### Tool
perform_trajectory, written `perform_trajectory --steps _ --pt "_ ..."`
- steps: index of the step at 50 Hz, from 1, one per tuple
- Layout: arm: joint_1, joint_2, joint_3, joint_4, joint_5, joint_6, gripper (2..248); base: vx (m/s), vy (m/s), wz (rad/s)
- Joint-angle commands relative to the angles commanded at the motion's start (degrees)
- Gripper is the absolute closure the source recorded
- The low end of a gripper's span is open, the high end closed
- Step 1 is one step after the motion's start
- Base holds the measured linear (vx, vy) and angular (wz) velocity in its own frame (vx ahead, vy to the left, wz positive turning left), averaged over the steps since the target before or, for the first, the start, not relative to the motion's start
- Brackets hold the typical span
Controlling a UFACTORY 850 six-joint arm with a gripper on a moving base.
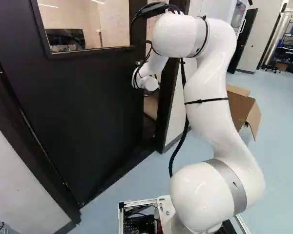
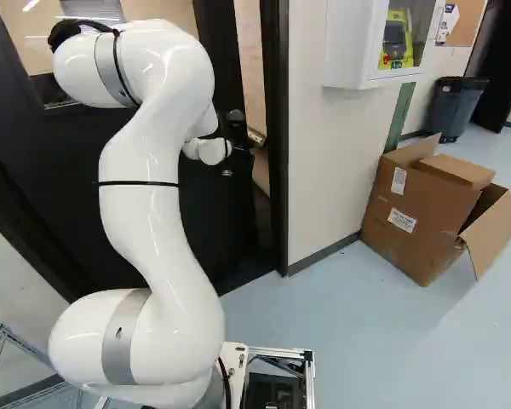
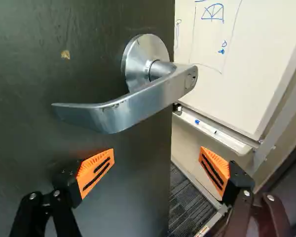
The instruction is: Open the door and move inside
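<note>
The black door [image 1: 83,102] stands slightly ajar, with a gap between its edge and the dark frame [image 2: 275,136]. In the right base view the gripper [image 2: 238,134] is small and dark at the door's handle side, mostly hidden by the wrist. The wrist view shows the gripper [image 3: 157,167] with its fingers wide apart and nothing between them. A silver lever handle [image 3: 133,101] lies ahead of the fingers, not touched by them. One orange pad [image 3: 95,170] is in front of the door face, the other in front of the opening.
Through the opening are a whiteboard [image 3: 227,59] with a marker tray and dark carpet [image 3: 185,207]. Right of the frame are a white wall [image 2: 324,162], a wall cabinet [image 2: 353,43] and an open cardboard box [image 2: 417,213]. A grey bin [image 2: 454,106] stands farther back.
</note>
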Motion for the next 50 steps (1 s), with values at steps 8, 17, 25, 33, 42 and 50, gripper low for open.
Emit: perform_trajectory --steps 8,17,25,33,42,50 --pt "0.69 -0.01 -0.01 0.0 0.0 0.0 3 0.0 0.0 0.0" --pt "1.32 1.94 2.59 -0.42 -0.08 0.0 3 0.0 0.0 0.0" --pt "2.03 3.82 5.08 -2.55 -0.97 0.0 3 0.0 0.0 0.0" --pt "3.06 5.08 6.74 -6.48 -2.55 0.0 3 0.0 0.0 0.0" --pt "4.39 5.64 7.46 -11.73 -4.87 0.0 3 0.0 0.0 0.0" --pt "5.58 5.61 7.42 -16.53 -7.02 0.0 3 0.0 0.0 0.0"
